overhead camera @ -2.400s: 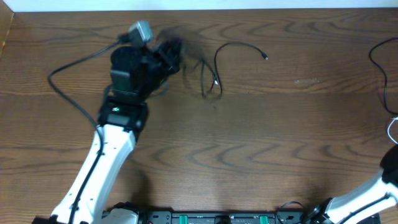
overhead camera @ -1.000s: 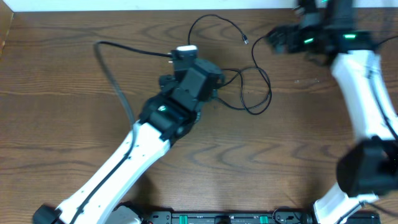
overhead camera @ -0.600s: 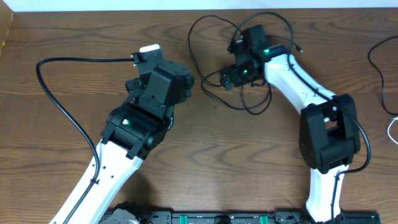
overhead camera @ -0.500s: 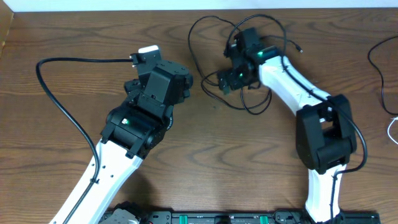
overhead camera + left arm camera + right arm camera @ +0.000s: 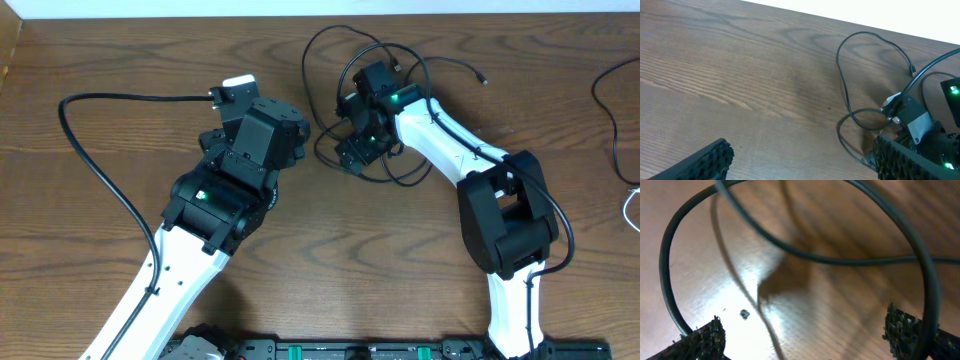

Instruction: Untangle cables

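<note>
Looks barely begun, with thin black flexible cables in crossed loops at upper centre overhead, right gripper gaping low over them, left gripper wide open nearby, both empty.

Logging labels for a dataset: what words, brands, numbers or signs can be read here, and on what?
None readable in any view.
The cables, the wooden table and the arms carry no legible marking, only green lights.
The black rail at the table's near edge is too small to read.
</note>
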Controlling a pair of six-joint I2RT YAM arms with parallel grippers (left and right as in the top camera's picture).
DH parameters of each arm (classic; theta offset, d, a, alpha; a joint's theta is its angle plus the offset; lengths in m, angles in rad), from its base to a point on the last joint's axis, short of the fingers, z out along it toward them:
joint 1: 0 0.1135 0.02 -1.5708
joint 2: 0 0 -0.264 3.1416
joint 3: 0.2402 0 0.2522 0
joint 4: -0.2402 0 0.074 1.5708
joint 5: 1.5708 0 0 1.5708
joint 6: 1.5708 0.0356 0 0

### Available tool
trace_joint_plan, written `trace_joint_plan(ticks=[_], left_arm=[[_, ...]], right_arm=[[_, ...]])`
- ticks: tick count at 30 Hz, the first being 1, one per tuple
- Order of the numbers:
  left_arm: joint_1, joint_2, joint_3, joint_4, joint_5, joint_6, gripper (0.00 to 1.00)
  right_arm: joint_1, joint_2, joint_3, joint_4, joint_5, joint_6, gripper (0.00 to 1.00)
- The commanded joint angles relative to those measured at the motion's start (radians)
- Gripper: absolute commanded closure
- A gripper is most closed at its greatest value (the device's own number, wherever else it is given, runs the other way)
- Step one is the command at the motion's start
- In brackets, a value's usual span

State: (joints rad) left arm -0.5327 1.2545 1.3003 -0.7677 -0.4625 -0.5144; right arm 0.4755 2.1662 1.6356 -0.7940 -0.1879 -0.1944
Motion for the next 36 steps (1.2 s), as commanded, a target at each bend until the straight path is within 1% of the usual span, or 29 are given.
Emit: trace_joint_plan(ticks=[1, 4, 6, 8, 14, 17, 21, 23, 25, 28, 32, 33, 35, 36], left_arm=[[0.005, -0.001, 0.011, -0.006, -0.021, 0.021, 0.11], [0.005, -0.001, 0.011, -0.006, -0.021, 0.021, 0.11], [0.005, 0.001, 0.011, -0.006, -0.021, 0.021, 0.11], [0.005, 0.005, 0.011, -0.006, -0.021, 0.021, 0.11], [0.005, 0.016, 0.010, -0.006, -0.021, 0.021, 0.11], [0.005, 0.016, 0.010, -0.006, -0.021, 0.020, 0.11], [0.005, 0.016, 0.010, -0.006, -0.021, 0.020, 0.11], [0.005, 0.016, 0.010, -0.006, -0.021, 0.020, 0.11], [0.005, 0.016, 0.010, -0.006, -0.021, 0.021, 0.11], [0.005, 0.016, 0.010, -0.010, -0.021, 0.021, 0.11], [0.005, 0.016, 0.010, -0.023, -0.021, 0.021, 0.11], [0.005, 0.016, 0.010, -0.026, -0.021, 0.021, 0.11], [0.005, 0.016, 0.010, -0.037, -0.021, 0.021, 0.11], [0.005, 0.016, 0.010, -0.042, -0.021, 0.021, 0.11]], right_arm=[[0.003, 0.004, 0.005, -0.014, -0.060, -0.066, 0.01], [-0.004, -0.002, 0.006, -0.019, -0.061, -0.062, 0.01], [-0.014, -0.010, 0.010, -0.019, -0.048, -0.011, 0.01], [-0.027, -0.019, 0.018, -0.037, -0.111, -0.006, 0.01], [-0.077, -0.056, 0.028, -0.068, -0.357, -0.143, 0.01], [-0.083, -0.050, 0.023, -0.114, -0.351, -0.239, 0.01], [-0.039, -0.045, -0.013, -0.120, -0.342, -0.253, 0.01], [0.003, -0.045, -0.038, -0.110, -0.286, -0.260, 0.01], [0.040, -0.045, -0.058, -0.091, -0.189, -0.259, 0.01], [0.098, -0.045, -0.109, -0.018, -0.008, -0.209, 0.01], [0.149, -0.045, -0.168, 0.089, 0.139, -0.148, 0.02], [0.158, -0.045, -0.174, 0.108, 0.188, -0.130, 0.09], [0.172, -0.045, -0.177, 0.137, 0.270, -0.096, 0.16], [0.175, -0.045, -0.177, 0.154, 0.297, -0.090, 0.24]])
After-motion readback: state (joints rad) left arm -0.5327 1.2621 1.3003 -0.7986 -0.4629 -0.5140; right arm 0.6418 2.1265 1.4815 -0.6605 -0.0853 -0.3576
